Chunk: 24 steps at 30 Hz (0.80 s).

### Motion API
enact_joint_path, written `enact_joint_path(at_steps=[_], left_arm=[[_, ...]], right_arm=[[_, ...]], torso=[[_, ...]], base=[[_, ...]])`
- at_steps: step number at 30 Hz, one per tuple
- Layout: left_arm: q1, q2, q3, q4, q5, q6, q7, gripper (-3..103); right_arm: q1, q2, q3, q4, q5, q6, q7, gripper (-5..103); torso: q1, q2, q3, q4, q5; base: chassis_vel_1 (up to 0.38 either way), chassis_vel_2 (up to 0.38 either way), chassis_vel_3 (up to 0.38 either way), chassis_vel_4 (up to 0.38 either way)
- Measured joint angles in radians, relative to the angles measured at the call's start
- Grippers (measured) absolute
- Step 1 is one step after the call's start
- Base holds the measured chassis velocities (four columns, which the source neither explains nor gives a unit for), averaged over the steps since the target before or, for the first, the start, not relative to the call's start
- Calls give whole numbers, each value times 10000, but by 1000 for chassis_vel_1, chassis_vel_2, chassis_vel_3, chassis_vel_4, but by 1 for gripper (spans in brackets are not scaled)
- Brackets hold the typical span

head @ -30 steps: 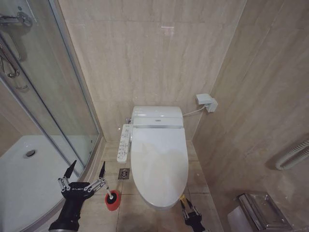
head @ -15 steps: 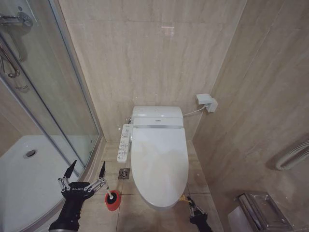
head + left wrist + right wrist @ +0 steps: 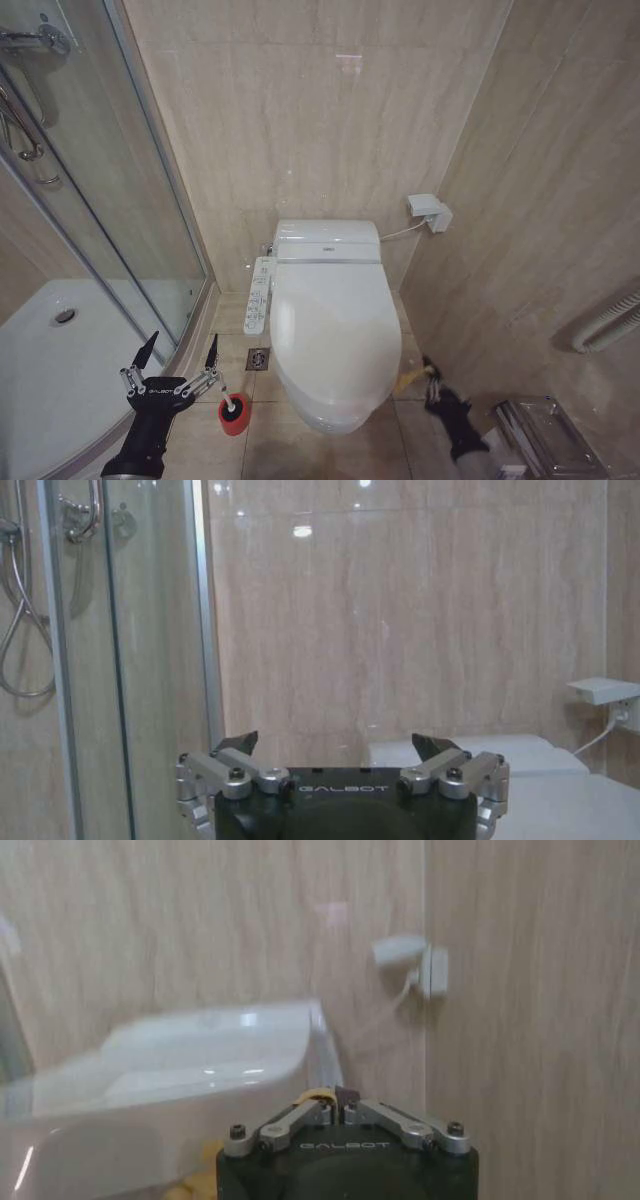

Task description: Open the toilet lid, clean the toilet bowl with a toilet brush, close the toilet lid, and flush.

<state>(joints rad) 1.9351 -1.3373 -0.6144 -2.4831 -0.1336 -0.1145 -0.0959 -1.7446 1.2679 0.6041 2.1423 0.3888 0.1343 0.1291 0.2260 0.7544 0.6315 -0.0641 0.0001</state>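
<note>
The toilet lid (image 3: 335, 340) covers the toilet bowl, so the inside of the bowl is hidden. In the head view the right hand (image 3: 430, 372) is smeared by motion blur beside the lid's yellow tag (image 3: 408, 380), and it grips the tag. The right arm runs off the bottom edge of that picture. The toilet brush (image 3: 229, 404) sits with its head sunk in the red cup (image 3: 234, 416), the bristles hidden.

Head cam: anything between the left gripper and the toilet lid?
Yes. In the head view the toilet brush in its red holder stands on the floor between the left gripper and the toilet lid.
</note>
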Motion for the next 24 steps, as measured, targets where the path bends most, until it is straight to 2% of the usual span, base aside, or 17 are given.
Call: enact_joint_path(at_steps=[5, 8, 12, 16, 24], left_arm=[[0, 0, 0, 0, 0, 0, 0, 100], [0, 1, 0, 0, 0, 0, 0, 100], [0, 0, 0, 0, 0, 0, 0, 100], [0, 0, 0, 0, 0, 0, 0, 100], [0, 0, 0, 0, 0, 0, 0, 100]], right_arm=[[651, -255, 348, 1085, 606, -656, 332, 2], [1719, -630, 707, 1851, 1483, -1496, 679, 2], [2334, -831, 950, 2100, 2099, -1969, 936, 2], [3207, -902, 1346, 2346, 3343, -2692, 1384, 2], [4208, -685, 1386, 2339, 4348, -3109, 1653, 2]], torso=[[0, 0, 0, 2, -4], [1, 0, 0, 3, 0], [2, -1, 1, 6, 1], [3, -1, 2, 5, -1], [3, -1, 1, 0, -1]], base=[[0, 0, 0, 0], [0, 0, 0, 0], [0, 0, 0, 0], [0, 0, 0, 0], [0, 0, 0, 0]])
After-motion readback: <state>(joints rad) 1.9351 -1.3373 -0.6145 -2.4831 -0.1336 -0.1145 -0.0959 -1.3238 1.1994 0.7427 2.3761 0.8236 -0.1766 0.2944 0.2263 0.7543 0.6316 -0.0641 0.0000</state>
